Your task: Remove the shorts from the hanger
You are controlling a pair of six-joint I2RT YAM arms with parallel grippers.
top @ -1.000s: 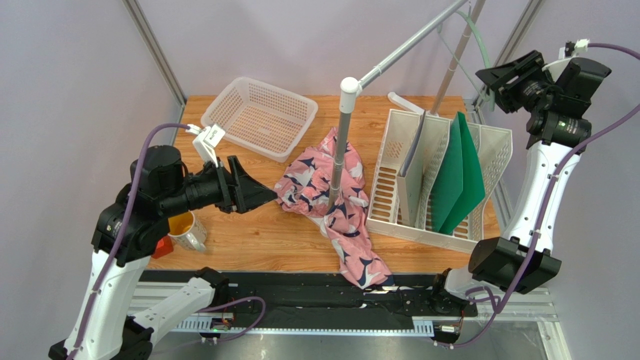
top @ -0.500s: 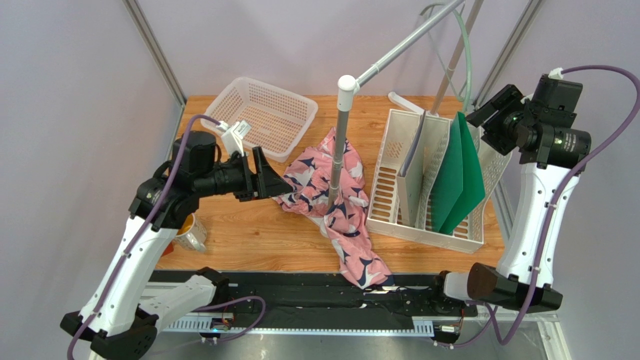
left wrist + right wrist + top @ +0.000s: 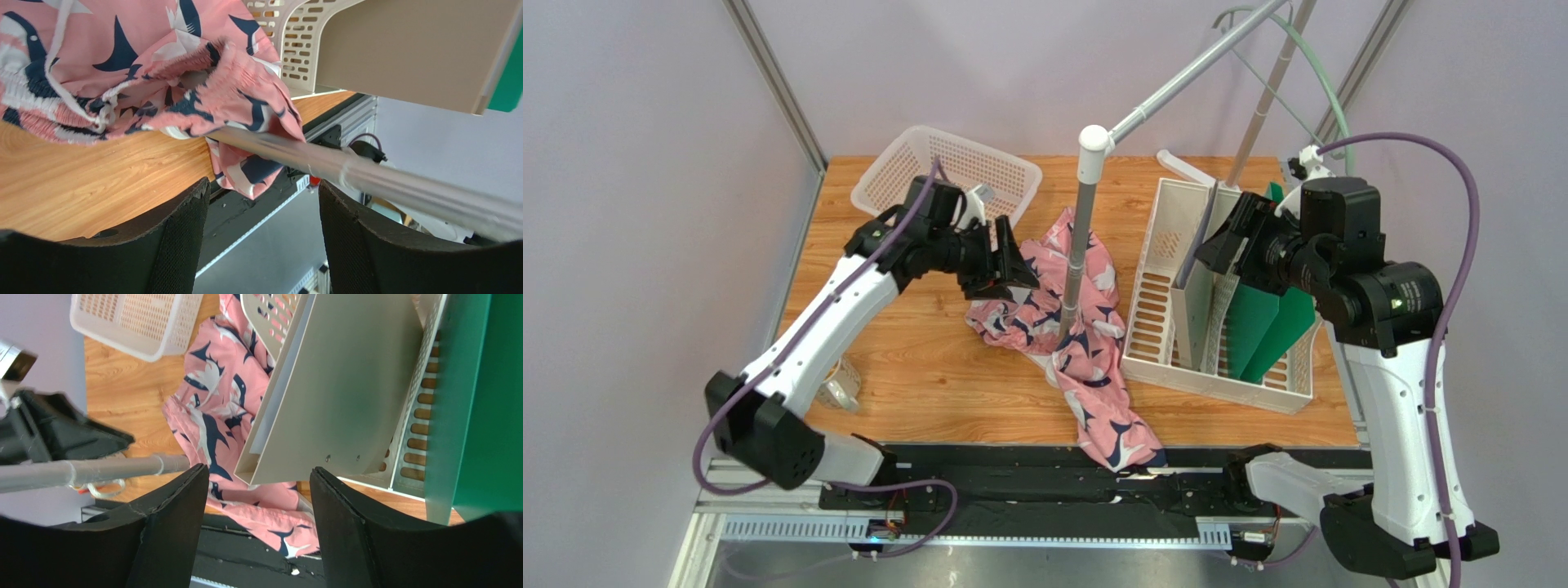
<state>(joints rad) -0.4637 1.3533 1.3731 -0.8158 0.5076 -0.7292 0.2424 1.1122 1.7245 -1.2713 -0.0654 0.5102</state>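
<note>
While the left gripper (image 3: 263, 188) is holding its jaws wide apart with nothing between them, the left wrist view is showing the shorts (image 3: 1081, 355) lying ahead of the fingertips and toward one side, not yet inside the gap. In the top view this gripper is hovering at the far-left edge of the garment. No finger is touching the fabric.

The shorts are lying crumpled on the table (image 3: 891, 368), bunched around the foot of the grey rack pole (image 3: 1078, 245). Their long axis is running from the far side beside the white basket (image 3: 891, 172) toward the near right, where one end is overhanging the near table edge.

The right gripper (image 3: 258, 473) is also standing open and empty. It is hovering above the file organiser (image 3: 1161, 306), to the right of the pole and well apart from the fabric. The left arm is therefore the nearer one.

The hanger (image 3: 1325, 81) is hanging on the rack at the far right, apart from the shorts. Judged from this, the garment is already off the hanger. Any coming grasp is likely falling to the left jaws, closing rightward onto the gathered waistband edge.
</note>
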